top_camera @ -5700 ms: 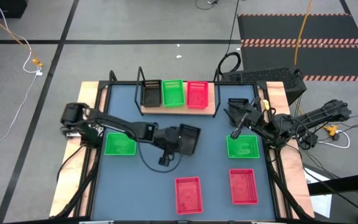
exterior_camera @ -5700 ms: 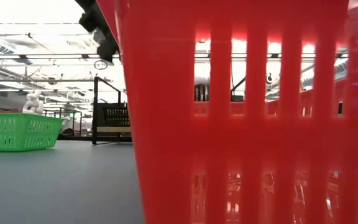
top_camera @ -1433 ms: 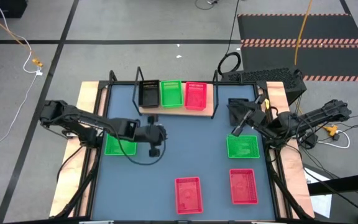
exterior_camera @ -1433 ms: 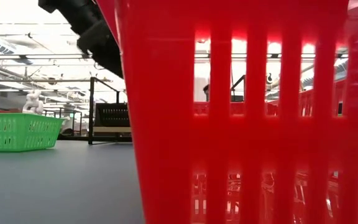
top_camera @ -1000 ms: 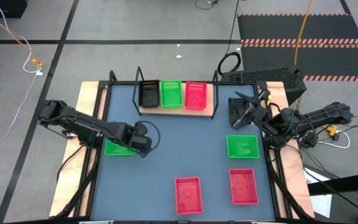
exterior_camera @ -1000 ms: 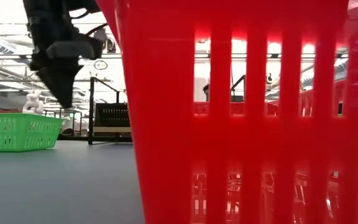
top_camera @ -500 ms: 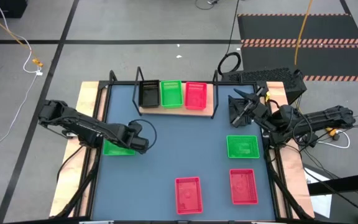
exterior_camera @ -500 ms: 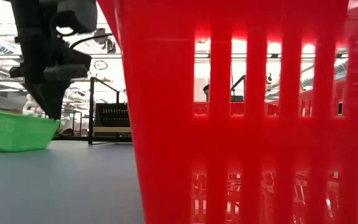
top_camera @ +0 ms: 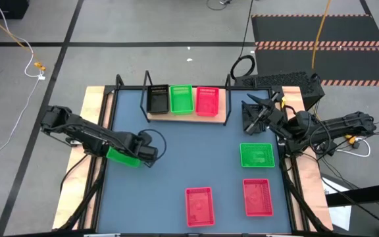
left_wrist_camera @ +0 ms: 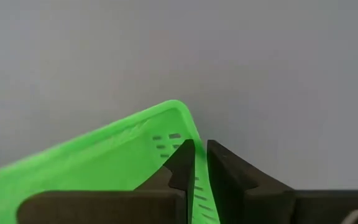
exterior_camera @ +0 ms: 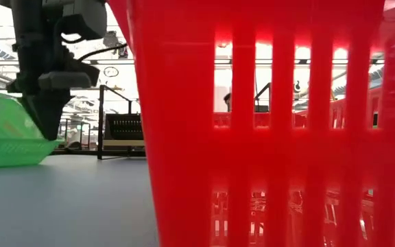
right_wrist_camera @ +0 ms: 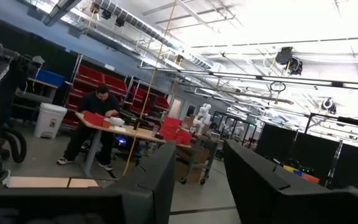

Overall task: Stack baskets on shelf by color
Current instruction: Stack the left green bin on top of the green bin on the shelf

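High view: shelf is loaded with black, green and red baskets. Two red baskets and one green basket are left on the table.

Low view: a tilted green basket is lifted at one edge.

Left wrist view: the left gripper is clamped on its rim.

Right wrist view: the right gripper is spread, empty, pointed away from the table.

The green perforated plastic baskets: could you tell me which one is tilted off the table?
The green perforated plastic basket at the table's left edge, pinched by the left end effector; the other two sit flat.

Grey floor, red storage bins, seated person
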Tool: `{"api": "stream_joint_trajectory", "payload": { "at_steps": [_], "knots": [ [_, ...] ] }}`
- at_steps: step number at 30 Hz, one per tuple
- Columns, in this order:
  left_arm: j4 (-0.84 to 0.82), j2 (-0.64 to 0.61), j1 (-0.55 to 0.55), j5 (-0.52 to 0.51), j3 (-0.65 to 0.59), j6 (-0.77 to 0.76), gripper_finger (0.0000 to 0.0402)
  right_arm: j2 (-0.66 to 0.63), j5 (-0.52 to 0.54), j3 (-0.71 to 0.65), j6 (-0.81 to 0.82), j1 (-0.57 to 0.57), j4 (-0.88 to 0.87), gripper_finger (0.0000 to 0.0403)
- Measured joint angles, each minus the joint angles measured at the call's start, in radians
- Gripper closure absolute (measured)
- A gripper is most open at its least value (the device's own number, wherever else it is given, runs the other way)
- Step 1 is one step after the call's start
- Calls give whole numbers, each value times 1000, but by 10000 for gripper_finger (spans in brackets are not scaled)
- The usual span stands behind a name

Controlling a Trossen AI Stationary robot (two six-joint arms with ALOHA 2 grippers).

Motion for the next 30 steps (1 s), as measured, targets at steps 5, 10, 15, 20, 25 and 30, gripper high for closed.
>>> {"api": "stream_joint_trajectory", "payload": {
  "at_steps": [5,10,15,20,25,30],
  "knots": [
    [-4,0,-4,-20,45,76,350,0,0,0,15,0,-1,273],
    [0,0,-6,-50,46,131,292,0,0,0,18,0,-5,273],
    [-1,0,-6,-53,46,140,249,0,0,0,19,0,-7,273],
    [0,0,-6,-49,44,153,287,0,0,0,19,0,-8,273],
    [6,0,-6,-12,4,166,360,0,0,0,18,0,-8,273],
    [18,-1,-6,2,-9,176,391,0,0,0,19,0,-9,273]
  ]
}}
